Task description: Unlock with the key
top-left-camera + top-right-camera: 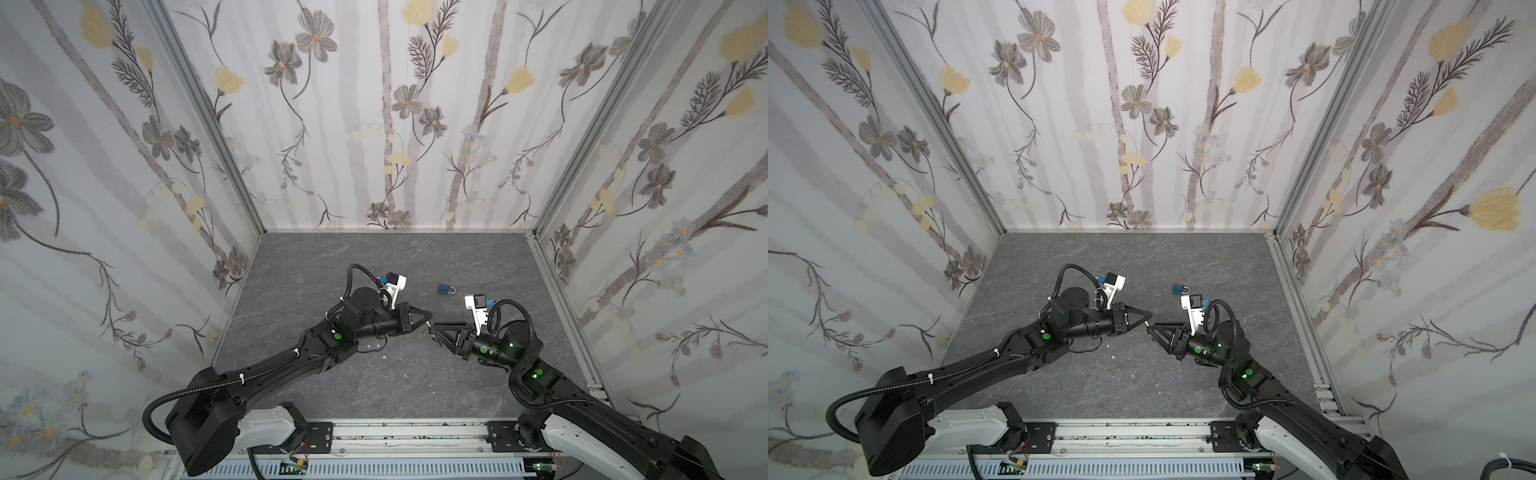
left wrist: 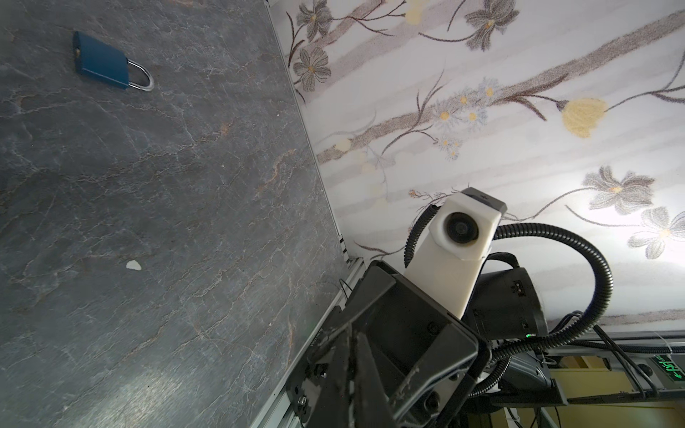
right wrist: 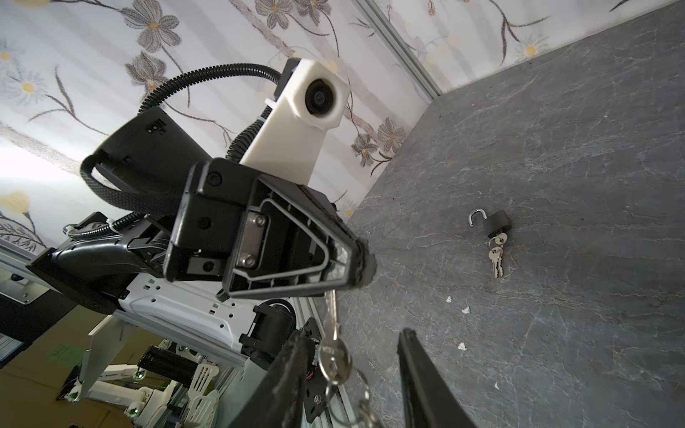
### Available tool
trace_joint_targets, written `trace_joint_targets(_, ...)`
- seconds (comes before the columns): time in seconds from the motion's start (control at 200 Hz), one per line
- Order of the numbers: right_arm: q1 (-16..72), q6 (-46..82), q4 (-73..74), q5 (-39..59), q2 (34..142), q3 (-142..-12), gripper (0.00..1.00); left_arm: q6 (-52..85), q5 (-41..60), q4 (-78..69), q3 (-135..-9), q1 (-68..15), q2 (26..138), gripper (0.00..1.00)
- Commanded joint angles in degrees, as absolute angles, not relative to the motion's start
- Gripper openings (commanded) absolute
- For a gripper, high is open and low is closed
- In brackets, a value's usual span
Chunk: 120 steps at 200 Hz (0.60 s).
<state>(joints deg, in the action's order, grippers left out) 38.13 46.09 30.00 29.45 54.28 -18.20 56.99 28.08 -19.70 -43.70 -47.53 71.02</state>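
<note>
Grey marble-veined tabletop [image 1: 395, 386], walled by floral wallpaper [image 1: 374, 124]: the left gripper [image 1: 427, 322], clenched, pinches the key [image 3: 333, 352] by its blade tip, bow hanging between the spread fingers of the right gripper [image 1: 433, 332]. Right of centre toward the back edge, the blue padlock [image 1: 444, 287] lies flat, shackle pointing at the right edge.

The padlock [image 2: 100, 61] has a smooth, matt blue body and a glossy bare-metal shackle [image 2: 142, 78], and the table [image 2: 166, 229] under it looks like dark grey veined stone, mostly matt with a dull sheen. The keys [image 3: 335, 361], nearer the robot than the padlock, are bright polished metal. On either side of the padlock stand camera mounts [image 3: 293, 129] of matt white plastic with ribbed black plastic hoses [image 2: 596, 266], and behind it matt flower-printed walls [image 1: 374, 124] are edged in brushed metal rails [image 1: 203, 108].
</note>
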Motion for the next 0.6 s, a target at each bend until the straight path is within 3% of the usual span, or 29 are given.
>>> trace_joint_targets(0.0, 38.1, 48.0, 35.8, 31.2, 55.2, -17.8, 0.4, 57.6, 28.0, -23.0, -43.7, -47.5, 71.0, 0.0)
trace_joint_targets(0.135, 38.1, 49.7, 39.3, 33.0, 56.5, -17.3, 0.33, 57.8, 28.0, -23.4, -43.5, -47.5, 71.0, 0.0)
trace_joint_targets(0.335, 38.1, 49.8, 40.3, 33.9, 57.4, -17.6, 0.0, 58.1, 27.6, -23.6, -43.3, -47.5, 70.9, 0.0)
trace_joint_targets(0.45, 38.2, 48.9, 38.9, 33.3, 57.1, -17.9, 0.0, 58.1, 26.8, -22.5, -43.4, -47.3, 70.9, 0.0)
trace_joint_targets(0.525, 38.2, 47.0, 35.4, 31.9, 56.7, -18.8, 0.0, 58.2, 25.6, -20.8, -43.3, -47.1, 70.5, 0.34)
trace_joint_targets(0.595, 38.2, 43.6, 29.8, 30.3, 56.2, -20.6, 0.0, 58.5, 24.6, -19.9, -43.0, -46.6, 69.9, 0.51)
